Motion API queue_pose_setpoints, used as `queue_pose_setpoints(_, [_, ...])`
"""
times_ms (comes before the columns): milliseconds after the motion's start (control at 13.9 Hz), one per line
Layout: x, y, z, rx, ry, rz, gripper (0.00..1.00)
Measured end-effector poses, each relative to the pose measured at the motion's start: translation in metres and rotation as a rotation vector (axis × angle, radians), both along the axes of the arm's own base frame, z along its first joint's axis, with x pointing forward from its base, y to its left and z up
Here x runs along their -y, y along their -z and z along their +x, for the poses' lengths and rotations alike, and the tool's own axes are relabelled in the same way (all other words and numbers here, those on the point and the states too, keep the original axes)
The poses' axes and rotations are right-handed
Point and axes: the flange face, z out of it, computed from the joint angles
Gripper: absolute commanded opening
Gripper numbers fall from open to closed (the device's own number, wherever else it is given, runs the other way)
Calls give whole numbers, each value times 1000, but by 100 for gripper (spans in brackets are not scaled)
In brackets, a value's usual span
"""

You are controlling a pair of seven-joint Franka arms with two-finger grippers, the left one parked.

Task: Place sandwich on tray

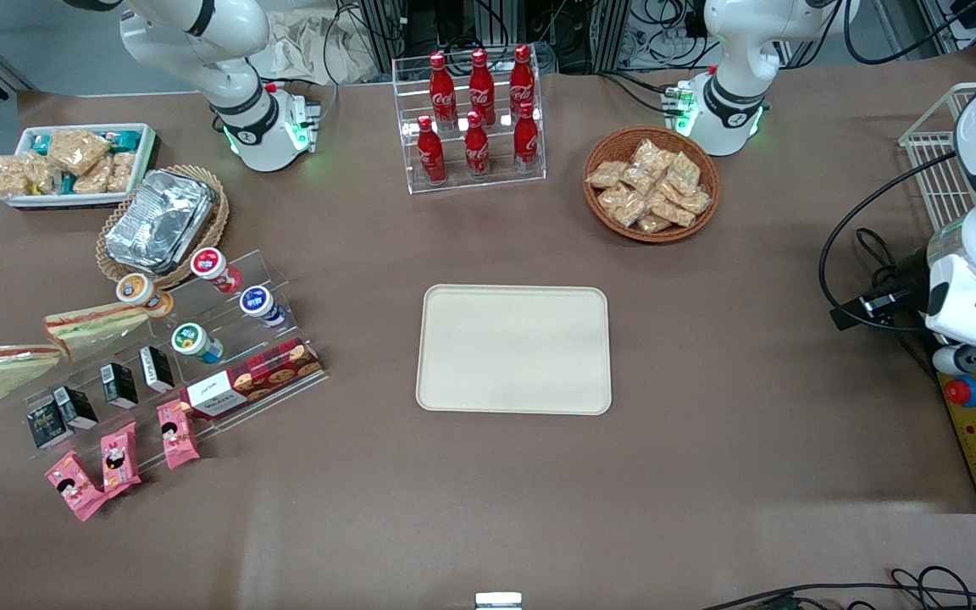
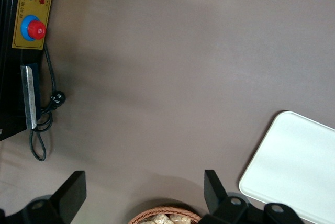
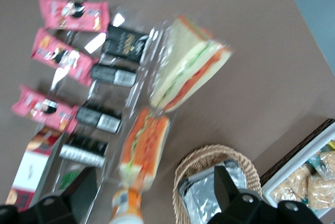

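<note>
Cream-beige and bare at frame centre, the tray (image 1: pixel 513 349) awaits while our gripper (image 3: pixel 152 195), fingers apart and holding nothing, hovers above the sandwich (image 3: pixel 144 148), lift and carry all ahead of us.

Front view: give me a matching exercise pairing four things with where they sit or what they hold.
1. tray
2. sandwich
3. foil containers
4. gripper

a. in a wicker basket
b. bare, mid-table
c. on the clear stepped shelf's end
d. open, above the sandwiches

Pairs: 1-b, 2-c, 3-a, 4-d
</note>
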Motion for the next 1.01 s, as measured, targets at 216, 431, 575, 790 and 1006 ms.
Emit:
queue_pose_setpoints(216, [56, 6, -17, 71, 128, 75, 99])
queue_pose_setpoints(431, [79, 19, -22, 75, 168, 70, 99])
queue_pose_setpoints(575, [85, 39, -18, 55, 179, 62, 99])
queue_pose_setpoints(790, [98, 71, -17, 53, 221, 90, 99])
queue_pose_setpoints(1006, [103, 94, -16, 59, 254, 127, 99])
